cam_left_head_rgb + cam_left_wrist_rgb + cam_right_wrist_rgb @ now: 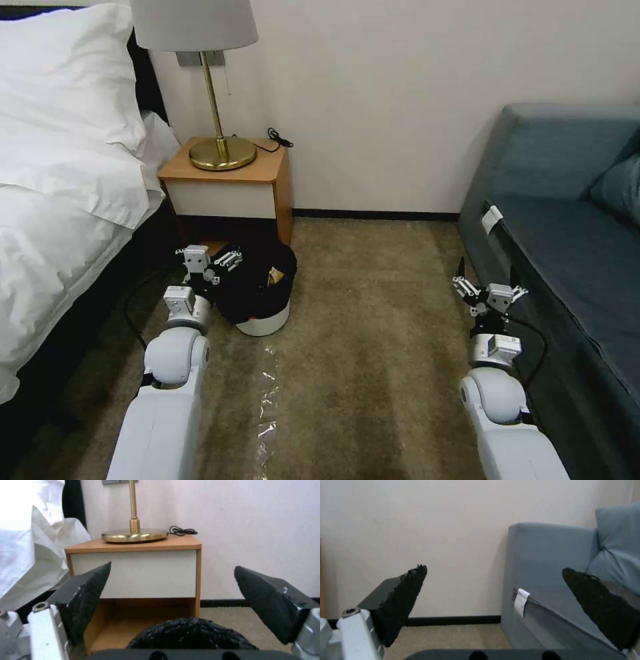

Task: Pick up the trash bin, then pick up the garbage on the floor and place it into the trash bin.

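- Fingers (90,597) of the left gripper (212,261) spread wide, pinching nothing; hovering at the left rim of the trash bin (261,325), with one finger above the black bag (257,293) and the other outside the rim; contact with the bag not clear.
- Fingers (403,600) of the right gripper (485,288) also spread apart and empty; held low over the carpet (373,347), just beside the front edge of the sofa (567,220), well apart from the bin.
- Trash bin standing upright on the carpet, right in front of the nightstand (230,190), between the bed (60,200) and the open floor; something yellowish (275,276) visible inside the bag, probably one piece of the garbage; kind of wrapper not possible to tell.
- Probably light and rather stiff in the white plastic wall; black bag soft, crinkled and likely slippery, so a pinch on the bag alone could slide; better to take the rim with wall and folded bag together between the fingers.
- Danger of tilting when lifted from one side only; content could fall out.
- Little room behind and on the left: nightstand very near behind the bin, bed edge near the left arm; lamp (213,87) and black cable (280,140) on the nightstand, above the working height.
- Much open carpet in the middle and toward the right; a clear shiny strip (267,400) lying on the carpet in front of the bin.
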Controlling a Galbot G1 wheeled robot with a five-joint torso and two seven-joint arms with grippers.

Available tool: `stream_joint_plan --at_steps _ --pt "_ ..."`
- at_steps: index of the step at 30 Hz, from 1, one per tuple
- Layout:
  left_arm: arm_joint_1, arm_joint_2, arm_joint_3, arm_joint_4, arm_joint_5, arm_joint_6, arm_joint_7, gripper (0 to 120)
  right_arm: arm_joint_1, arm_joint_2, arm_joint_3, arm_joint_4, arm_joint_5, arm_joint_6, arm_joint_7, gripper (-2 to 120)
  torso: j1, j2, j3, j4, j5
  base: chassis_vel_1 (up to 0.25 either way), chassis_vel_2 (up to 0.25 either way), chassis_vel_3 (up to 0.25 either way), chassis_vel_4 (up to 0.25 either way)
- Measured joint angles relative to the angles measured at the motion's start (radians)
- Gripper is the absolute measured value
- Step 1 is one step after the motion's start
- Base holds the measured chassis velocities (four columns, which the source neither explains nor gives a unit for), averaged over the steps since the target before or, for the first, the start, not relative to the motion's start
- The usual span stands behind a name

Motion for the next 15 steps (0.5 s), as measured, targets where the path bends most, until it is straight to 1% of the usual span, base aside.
stream_joint_plan --at_steps 6,10,15 --pt "0.001 -0.006 -0.001 0.004 0.000 0.000 0.008 99 -0.001 -0.001 0.010 -0.002 -0.005 0.009 -0.021 100 0.000 0.000 0.000 0.0000 0.0001 0.000 0.000 0.000 0.000" --pt "0.011 -0.010 0.003 0.000 -0.011 0.022 0.008 99 0.020 -0.004 0.025 -0.004 -0.046 0.045 -0.041 100 0.000 0.000 0.000 0.0001 0.0000 0.000 0.000 0.000 0.000" --pt "0.023 -0.011 0.011 -0.005 -0.027 0.037 0.006 99 0.024 -0.007 0.024 0.005 -0.051 0.048 -0.048 100 0.000 0.000 0.000 0.0000 -0.0001 0.000 0.000 0.000 0.000"
